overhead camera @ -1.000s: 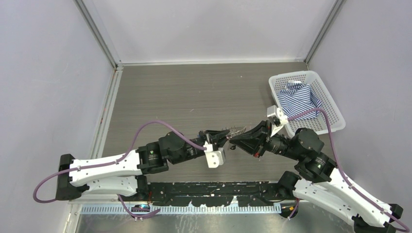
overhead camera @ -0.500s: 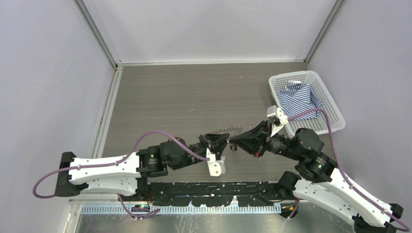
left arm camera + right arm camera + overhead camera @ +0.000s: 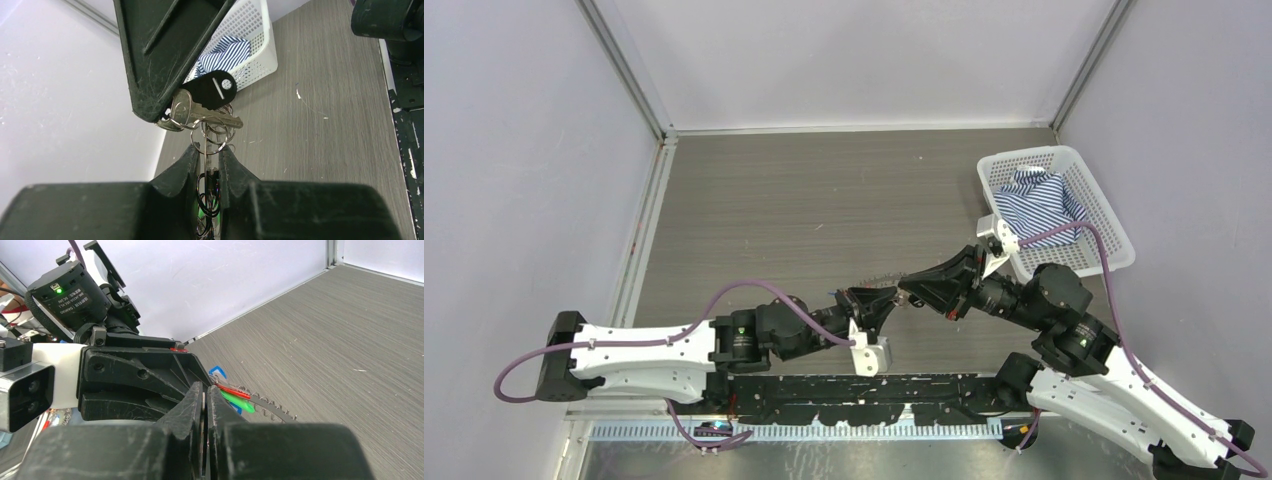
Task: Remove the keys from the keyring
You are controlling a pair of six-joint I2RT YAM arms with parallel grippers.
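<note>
In the top view my left gripper [image 3: 882,301] and right gripper [image 3: 909,290] meet tip to tip above the table's near middle. In the left wrist view my left gripper [image 3: 206,154] is shut on a thin metal edge of the keyring, with small wire rings [image 3: 216,135] just above its fingers. The right gripper's black finger [image 3: 160,55] pinches a silver key [image 3: 197,112] beside a black-headed key [image 3: 215,90]. In the right wrist view my right gripper [image 3: 205,396] is shut on that thin key. The toothed keyring [image 3: 271,409] with a red key [image 3: 232,391], a green key [image 3: 238,403] and a blue key [image 3: 218,371] hangs behind it.
A white basket [image 3: 1096,200] with a striped blue cloth [image 3: 1036,205] stands at the back right; it also shows in the left wrist view [image 3: 255,45]. The wood-grain table [image 3: 804,210] is walled on three sides. A black rail [image 3: 864,390] runs along the near edge.
My left arm has swung toward the near edge and its gripper has dropped lower. My right gripper has shifted slightly back. Both stay shut on the bunch.
</note>
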